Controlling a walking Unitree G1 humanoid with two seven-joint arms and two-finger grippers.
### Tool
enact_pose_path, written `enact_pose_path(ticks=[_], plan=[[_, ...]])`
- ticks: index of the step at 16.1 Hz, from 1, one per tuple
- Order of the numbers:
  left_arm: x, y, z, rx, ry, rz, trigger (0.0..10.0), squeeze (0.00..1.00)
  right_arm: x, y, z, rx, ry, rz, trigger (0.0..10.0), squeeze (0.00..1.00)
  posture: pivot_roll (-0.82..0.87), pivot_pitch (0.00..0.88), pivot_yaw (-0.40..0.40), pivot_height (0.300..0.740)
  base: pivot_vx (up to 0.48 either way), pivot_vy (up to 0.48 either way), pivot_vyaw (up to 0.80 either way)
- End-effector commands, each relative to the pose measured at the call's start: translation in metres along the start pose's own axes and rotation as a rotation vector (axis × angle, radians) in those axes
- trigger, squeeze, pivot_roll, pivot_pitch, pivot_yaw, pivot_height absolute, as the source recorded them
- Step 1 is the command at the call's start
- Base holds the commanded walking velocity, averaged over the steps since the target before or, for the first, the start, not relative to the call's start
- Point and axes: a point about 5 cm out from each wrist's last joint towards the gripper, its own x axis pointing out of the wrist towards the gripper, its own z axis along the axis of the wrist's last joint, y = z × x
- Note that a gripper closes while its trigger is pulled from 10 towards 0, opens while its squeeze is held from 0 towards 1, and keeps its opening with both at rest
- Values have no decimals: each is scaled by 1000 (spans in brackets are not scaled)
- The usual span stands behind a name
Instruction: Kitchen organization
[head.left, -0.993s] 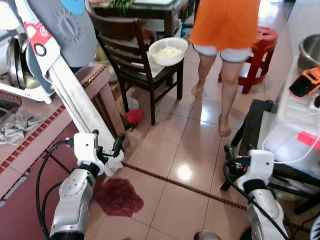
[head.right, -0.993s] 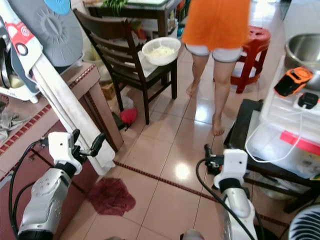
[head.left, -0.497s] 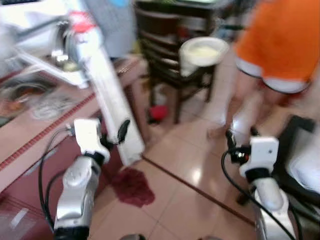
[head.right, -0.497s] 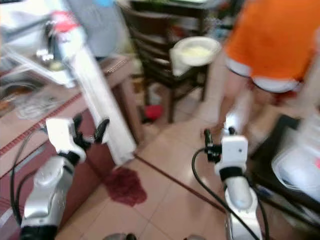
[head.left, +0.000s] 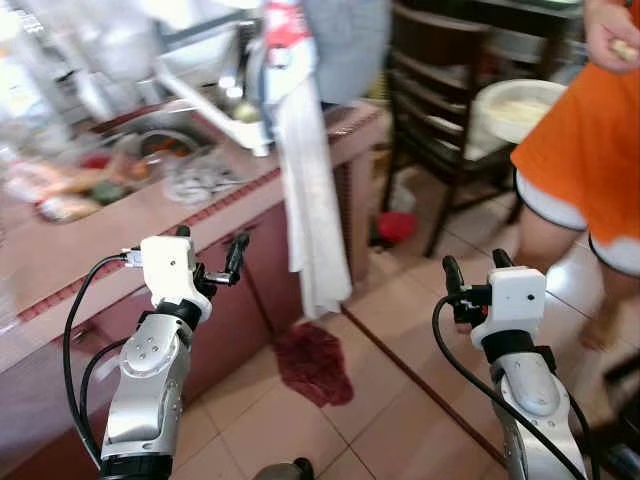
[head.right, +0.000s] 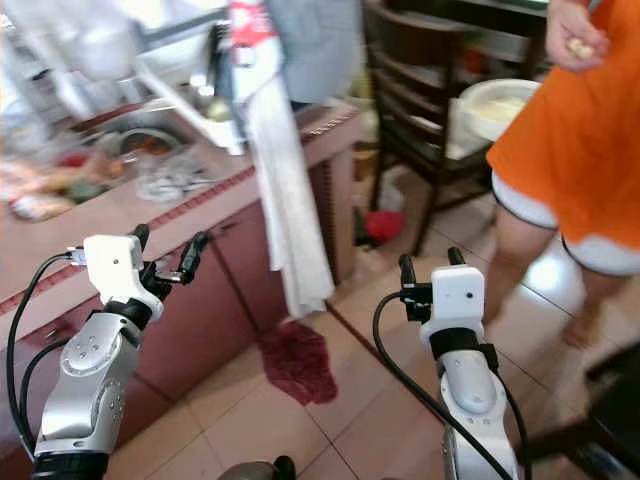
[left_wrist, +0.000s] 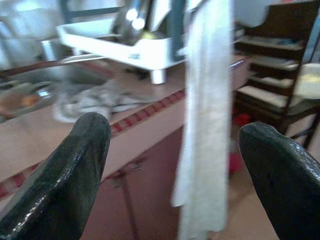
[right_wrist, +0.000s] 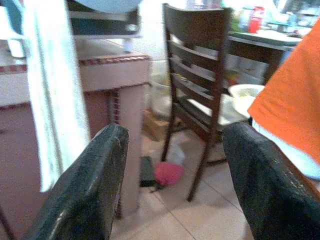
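Clearly nothing is held yet: the left claw (head.left: 208, 252) and the right claw (head.left: 472, 270) both hang wide apart and empty in front of the tiled desk (head.left: 130, 225). On that desk a crumpled grey rag (head.left: 198, 181) lies near the front edge, beside the sink (head.left: 150, 140), with a white dish rack (left_wrist: 125, 45) toward the far corner; blurred clutter crowds the left end. A long white towel (head.left: 312, 190) drapes over the desk's front edge; it looks soft, light and limp, best pinched high near the edge. Below, a dark red cloth (head.left: 313, 361) lies on the glossy tiled floor. A wooden chair (right_wrist: 197, 85) holding a white bowl (head.left: 520, 105) stands beyond, beside a person in orange (head.left: 585, 140).
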Motion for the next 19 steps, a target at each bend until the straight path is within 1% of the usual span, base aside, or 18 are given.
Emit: enact_pose_path(ticks=[1,2,3,4,5,7,8,11,13,14,15,19], plan=[[-1,3,4,42,-8,17,10000,0,3,3,7,1,-24,14,10000,0,-136,0,124,740,0,0,800],[0,4,5,67,-14,45,10000,0,4,3,8,-3,-26,15,10000,0,-136,0,124,740,0,0,800],[-1,7,6,71,-16,84,10000,0,9,3,16,-28,-60,15,10000,0,-127,0,115,740,0,0,800],[-3,9,7,63,-23,92,10000,0,11,2,21,-51,-83,15,10000,0,-126,0,113,740,0,0,800],[-5,15,6,51,-18,134,10000,0,15,-2,25,-59,-101,-20,10000,0,-122,0,112,740,0,0,794],[-6,19,2,69,-3,174,10000,0,16,-6,23,-54,-88,-69,10000,0,-117,0,112,740,0,0,794],[-6,21,0,71,11,181,10000,0,16,-5,20,-34,-70,-78,10000,0,-115,0,113,740,0,0,788],[-4,20,4,93,-2,165,10000,0,18,5,21,-35,-80,-38,10000,0,-106,0,121,740,0,0,790],[-5,22,4,95,0,168,10000,0,18,6,20,-24,-77,-41,10000,0,-106,0,122,740,0,0,788],[-6,22,3,95,1,171,10000,0,17,6,20,-14,-77,-44,10000,529,-106,0,122,740,0,0,788],[-5,22,2,92,4,174,10000,0,16,7,20,9,-78,-35,10000,1000,-107,0,121,740,0,0,788],[-6,22,0,81,15,178,10000,0,16,9,20,18,-78,-21,10000,1000,-108,0,120,740,0,0,788]])
